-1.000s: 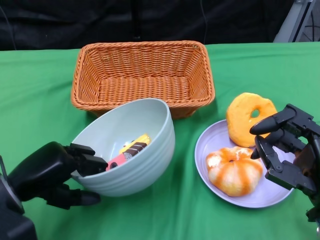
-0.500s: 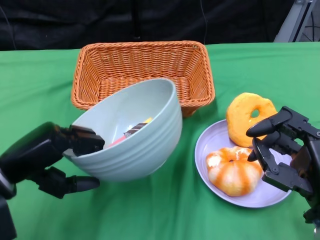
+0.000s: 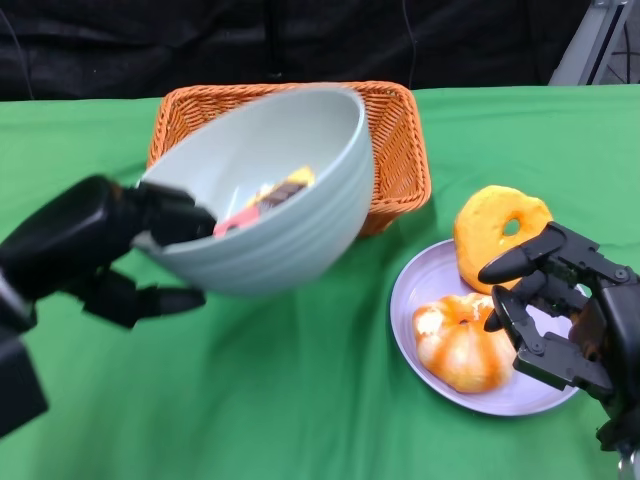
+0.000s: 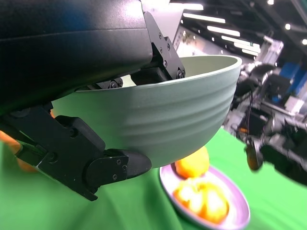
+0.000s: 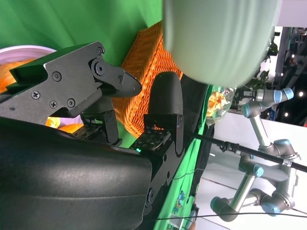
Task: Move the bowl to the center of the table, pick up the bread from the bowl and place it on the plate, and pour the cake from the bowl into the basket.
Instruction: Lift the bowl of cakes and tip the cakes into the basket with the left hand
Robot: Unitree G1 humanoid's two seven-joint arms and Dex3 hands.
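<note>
My left hand [image 3: 105, 245] grips the near rim of the pale green bowl [image 3: 275, 205] and holds it in the air, tilted, in front of the orange wicker basket [image 3: 395, 140]. The cake [image 3: 265, 198], a yellow, brown and pink piece, lies inside the bowl. The left wrist view shows the bowl [image 4: 158, 120] from below with fingers [image 4: 96, 165] under it. On the lilac plate [image 3: 420, 290] lies a round orange-striped bread [image 3: 462, 342]; a ring-shaped bread [image 3: 500, 228] leans on the plate's far edge. My right hand [image 3: 560, 310] hovers nearly closed over the plate's right side.
Green cloth [image 3: 300, 400] covers the table. The basket [image 5: 144, 72] shows beyond the right hand's fingers [image 5: 115, 79] in the right wrist view, with the bowl [image 5: 220, 38] above. A black backdrop stands behind the table's far edge.
My left hand has lifted the bowl off the table and carried it up and away, toward the basket. The right hand has stayed over the plate, shifting slightly.
</note>
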